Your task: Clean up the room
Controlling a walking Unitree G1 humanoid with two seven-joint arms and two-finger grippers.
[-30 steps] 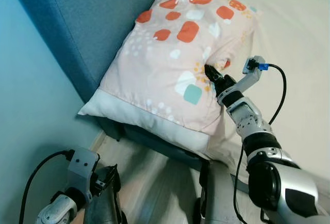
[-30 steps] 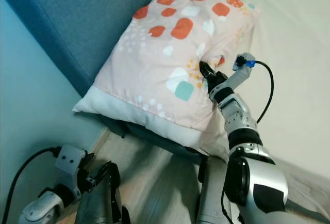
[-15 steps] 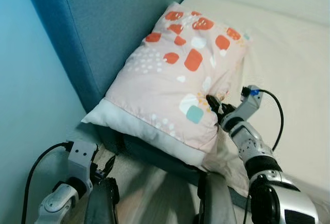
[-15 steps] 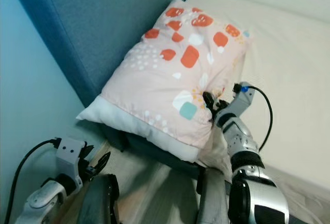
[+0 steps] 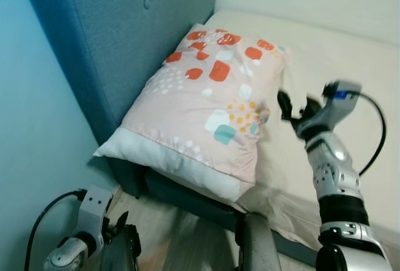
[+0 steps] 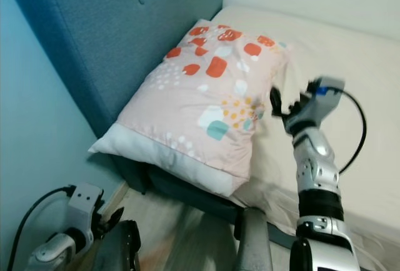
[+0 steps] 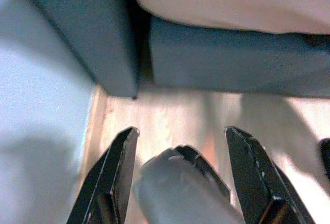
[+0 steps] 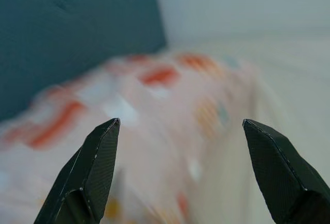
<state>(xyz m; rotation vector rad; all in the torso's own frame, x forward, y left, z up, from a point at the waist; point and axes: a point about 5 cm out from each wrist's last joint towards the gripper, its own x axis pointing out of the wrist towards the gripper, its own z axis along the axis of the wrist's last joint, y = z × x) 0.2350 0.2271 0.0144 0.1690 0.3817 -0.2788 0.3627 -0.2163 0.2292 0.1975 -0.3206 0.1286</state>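
A teal tufted headboard [image 5: 119, 40] stands at 10 o'clock against a light blue wall [image 5: 31, 127]; cream mattress [image 5: 350, 59] at 2 o'clock, pale wood floor [image 7: 170, 115] below.

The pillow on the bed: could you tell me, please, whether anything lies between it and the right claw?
Nothing visible does. The right claw hangs open just off the edge of the pillow that is away from the headboard, over the bare mattress, with only air between them.

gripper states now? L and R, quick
Left gripper: open, holding nothing, hanging low over the floor by the bed frame.
Right gripper: open, holding nothing, raised beside the pillow.
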